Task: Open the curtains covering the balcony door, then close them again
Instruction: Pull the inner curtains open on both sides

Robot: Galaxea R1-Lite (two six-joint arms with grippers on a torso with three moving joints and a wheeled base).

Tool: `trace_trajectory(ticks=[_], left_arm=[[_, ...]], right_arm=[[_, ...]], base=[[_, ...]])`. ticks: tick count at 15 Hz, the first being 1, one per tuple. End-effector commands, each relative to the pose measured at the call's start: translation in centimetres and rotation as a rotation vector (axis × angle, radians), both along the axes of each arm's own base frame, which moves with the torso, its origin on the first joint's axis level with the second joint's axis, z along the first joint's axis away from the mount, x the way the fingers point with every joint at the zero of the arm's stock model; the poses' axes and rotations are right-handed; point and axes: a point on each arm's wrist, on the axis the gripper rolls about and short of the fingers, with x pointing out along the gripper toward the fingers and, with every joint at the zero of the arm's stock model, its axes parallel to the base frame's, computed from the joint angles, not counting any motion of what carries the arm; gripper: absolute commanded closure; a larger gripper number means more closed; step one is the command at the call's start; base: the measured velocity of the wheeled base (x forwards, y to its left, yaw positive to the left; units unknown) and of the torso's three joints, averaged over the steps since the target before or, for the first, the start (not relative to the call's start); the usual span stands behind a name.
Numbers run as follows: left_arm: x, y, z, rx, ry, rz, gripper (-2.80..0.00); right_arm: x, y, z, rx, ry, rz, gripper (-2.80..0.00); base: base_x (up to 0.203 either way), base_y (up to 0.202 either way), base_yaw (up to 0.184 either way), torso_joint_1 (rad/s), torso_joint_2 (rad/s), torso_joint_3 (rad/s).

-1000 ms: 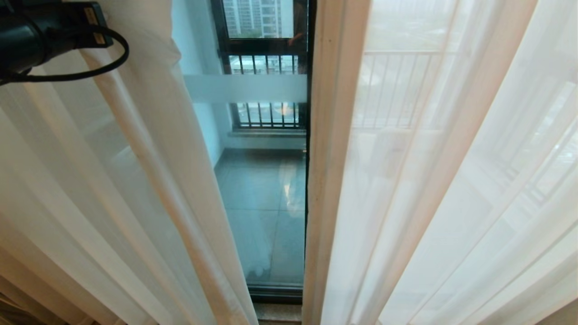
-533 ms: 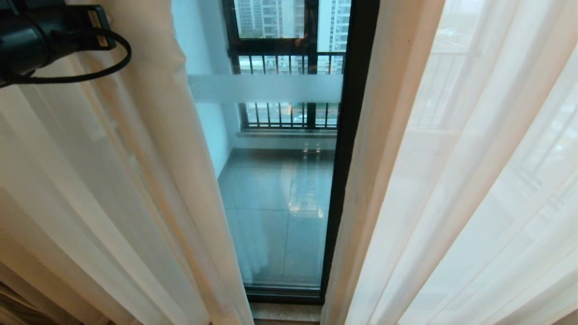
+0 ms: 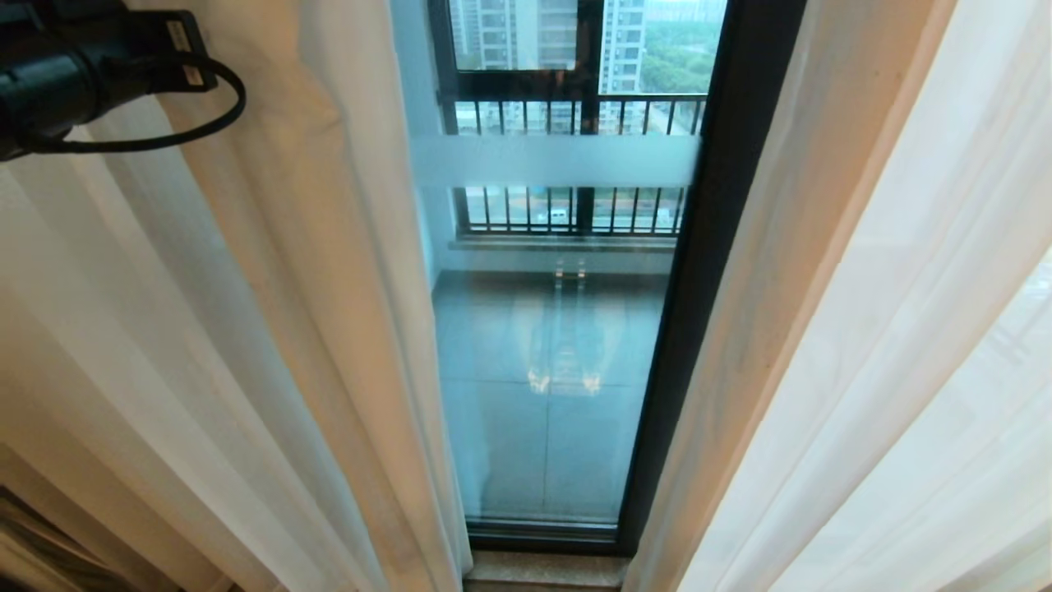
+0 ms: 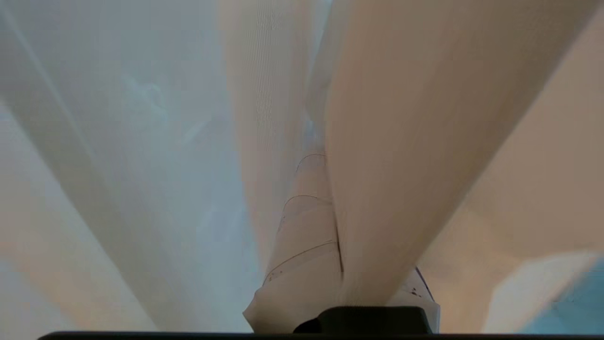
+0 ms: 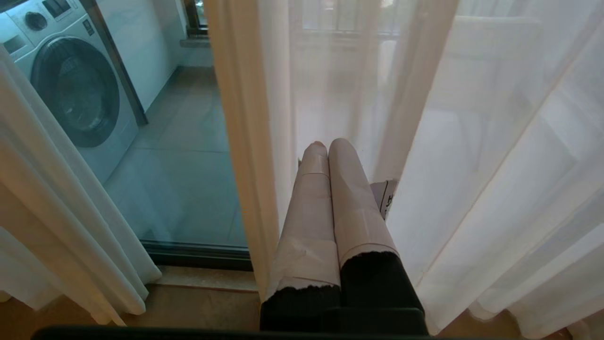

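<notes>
Two sheer white curtains hang in front of the balcony door (image 3: 713, 271), a dark-framed glass panel with a frosted band. The left curtain (image 3: 271, 329) and the right curtain (image 3: 863, 329) are parted, leaving a narrow strip of bare glass between them, through which a tiled balcony floor and a railed window show. The left arm reaches in high on the left of the head view. Its left end effector (image 4: 321, 208) is clamped on a fold of the left curtain, fingers together with the fabric draped over them. The right end effector (image 5: 330, 189) hangs low just beside the right curtain's edge, fingers pressed together, holding that curtain. A washing machine (image 5: 71, 89) stands behind the glass. Judging by the gap, opening appears partly done; the rest of the opening, then the closing, remain
</notes>
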Motion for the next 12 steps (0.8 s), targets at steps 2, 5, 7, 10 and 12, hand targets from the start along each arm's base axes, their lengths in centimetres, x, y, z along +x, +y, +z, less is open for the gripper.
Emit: trace_trajectory(ticks=[2,5,7,10,12], left_arm=[[0.1,0.0,-0.1,0.001,0.003,0.001,0.0],[0.4,0.0,-0.3,0.001,0.009,0.001,0.0],[0.6,0.0,-0.5,0.002,0.015,0.003,0.0],[1.0,-0.1,-0.6,0.001,0.012,0.003,0.0],[1.3,-0.1,-0.8,0.002,0.017,0.001,0.0]], right_arm=[[0.0,0.0,0.0,0.0,0.001,0.001,0.0],[0.0,0.0,0.0,0.0,0.001,0.001,0.0],[0.0,0.0,0.0,0.0,0.001,0.001,0.0],[0.0,0.0,0.0,0.0,0.001,0.001,0.0],[0.0,0.0,0.0,0.0,0.001,0.001,0.0]], base=[[0.0,0.183,0.002,0.004,0.0,0.002],[0.0,0.182,0.003,0.003,0.0,0.005],[0.0,0.184,0.003,0.005,0.0,0.002],[0.0,0.184,0.001,0.003,0.0,0.001],[0.0,0.183,0.003,0.004,0.0,0.002]])
